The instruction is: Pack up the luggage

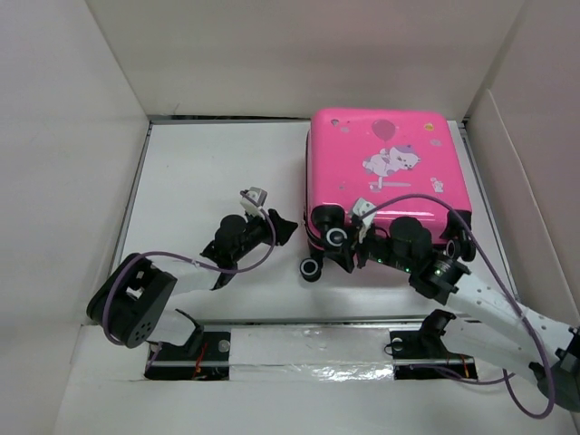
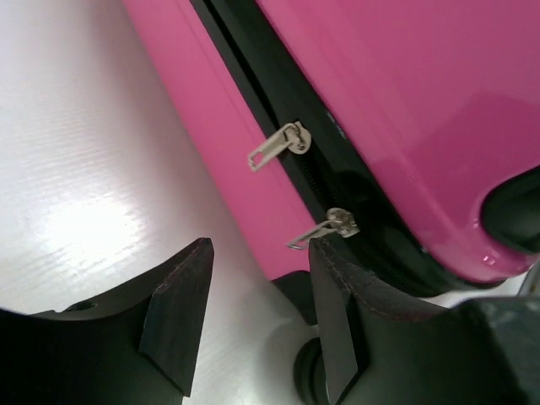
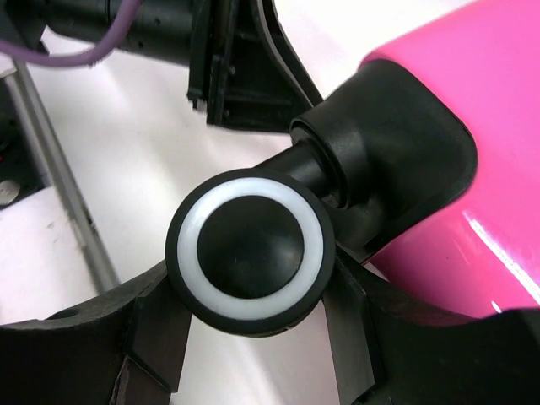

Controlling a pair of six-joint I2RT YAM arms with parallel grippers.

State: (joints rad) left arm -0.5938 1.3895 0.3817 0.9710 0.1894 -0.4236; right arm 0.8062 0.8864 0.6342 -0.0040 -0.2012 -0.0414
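We likely steadied the luggage (image 1: 381, 154) for zipping.
Our right end effector (image 3: 253, 325) gripped its wheel (image 3: 251, 253); our left end effector (image 2: 261, 270) gaped beside the zipper pulls (image 2: 278, 145).

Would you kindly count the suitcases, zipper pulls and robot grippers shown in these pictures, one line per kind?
suitcase: 1
zipper pulls: 2
grippers, left gripper and right gripper: 2
Total: 5

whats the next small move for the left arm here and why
Probably ease the open left gripper onto the nearer zipper pull and close on it. The pull sits close by, ungripped, while the right gripper braces the luggage by a wheel.
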